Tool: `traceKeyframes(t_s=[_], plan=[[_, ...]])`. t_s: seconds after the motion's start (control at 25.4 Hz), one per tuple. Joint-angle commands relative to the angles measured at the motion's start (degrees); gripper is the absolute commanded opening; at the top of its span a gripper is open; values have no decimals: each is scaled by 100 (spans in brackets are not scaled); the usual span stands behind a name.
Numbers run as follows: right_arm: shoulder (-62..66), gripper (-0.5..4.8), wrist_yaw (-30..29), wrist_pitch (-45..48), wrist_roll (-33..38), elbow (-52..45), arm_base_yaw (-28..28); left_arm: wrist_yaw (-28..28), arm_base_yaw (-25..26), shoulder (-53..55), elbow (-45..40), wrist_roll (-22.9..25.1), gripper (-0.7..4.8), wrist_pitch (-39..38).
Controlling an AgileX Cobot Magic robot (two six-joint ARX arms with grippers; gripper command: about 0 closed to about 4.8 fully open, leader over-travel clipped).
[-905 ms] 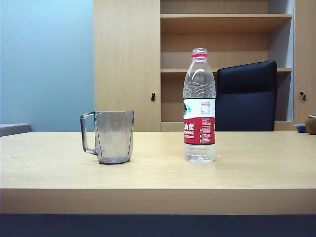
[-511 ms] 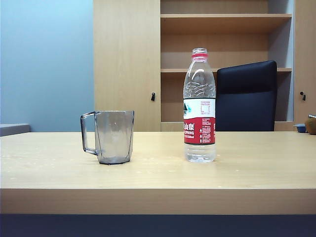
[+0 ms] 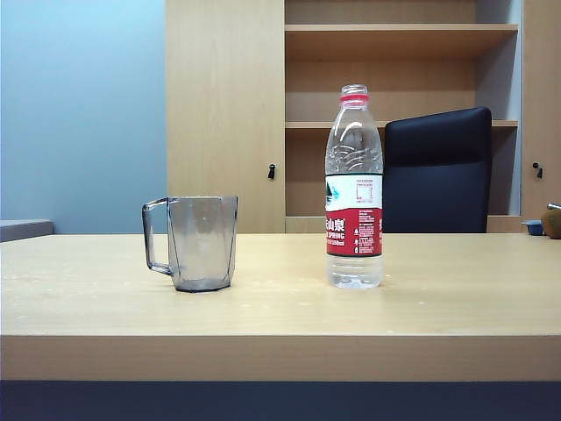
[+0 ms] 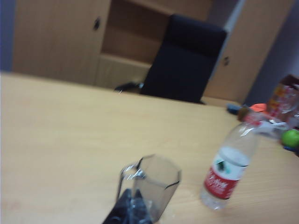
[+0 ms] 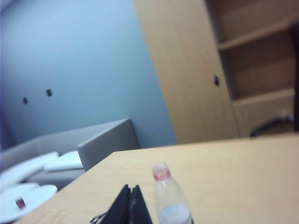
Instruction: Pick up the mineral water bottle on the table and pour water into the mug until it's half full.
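The right hand [image 5: 130, 205] shows in its wrist view as two dark fingertips pressed together, holding nothing, above the near part of the surface with the bottle's neck just beside them in that view. The left hand [image 4: 131, 210] also has its dark fingertips drawn together with no gap showing and nothing between them; it points toward the mug from the near side. Neither hand appears in the exterior view.

The tall clear plastic mineral water bottle [image 3: 354, 189], with a red-and-white label and pinkish-red neck ring, stands upright and uncapped on the wide light wood-grain surface [image 3: 280, 324]. The translucent grey faceted plastic mug [image 3: 195, 243] with its angular handle stands upright well to the bottle's left, apart from it, and looks empty.

By this showing the task has not really begun: the bottle is ungrasped and nothing is poured. Reaching, gripping, lifting, tilting over the mug and stopping at half remain.

Behind the surface are a black office chair [image 3: 436, 171], wooden shelving with cupboard doors [image 3: 226, 114], and a pale blue wall [image 3: 83, 114].
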Motion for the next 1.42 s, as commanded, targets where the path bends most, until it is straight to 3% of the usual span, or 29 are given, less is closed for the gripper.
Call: traceKeyframes(t_s=[0.04,0.16,0.2,0.31,0.55,0.79,0.87,0.98,1.1,1.22,1.42], plan=[[778,70,-142,-909,-1456,1027,-2,612,2,431,470,470,-4,-367],[1622,135,-273,-1126,-1941,1615,2,1241,0,1099,699,682,-4,-413],[2149,161,-330,-846,-1891,1792,17,1596,-4,1648,839,955,-4,-398],[2896,162,-498,-11,-1834,1751,175,1832,-4,2319,997,1244,-4,-391],[4142,162,79,1327,-1836,1165,861,1827,-2,2994,1029,1259,-4,-168],[5252,175,695,4004,-1836,-367,1394,1491,4,3067,1025,1259,-4,-111],[5775,267,778,5077,-1834,-925,1408,1408,4,3064,1025,1257,-4,-118],[6446,467,767,5775,-1829,-1169,1408,1410,4,3067,1025,1257,-4,-127],[7154,479,769,6282,-1825,-1172,1410,1416,4,3064,1025,1257,-4,-131],[8441,479,719,7809,-1825,-1088,1410,1419,2,3064,1025,1252,-4,-133],[9711,479,619,8411,-1690,-520,1471,1434,0,3064,1025,1211,-4,-136]])
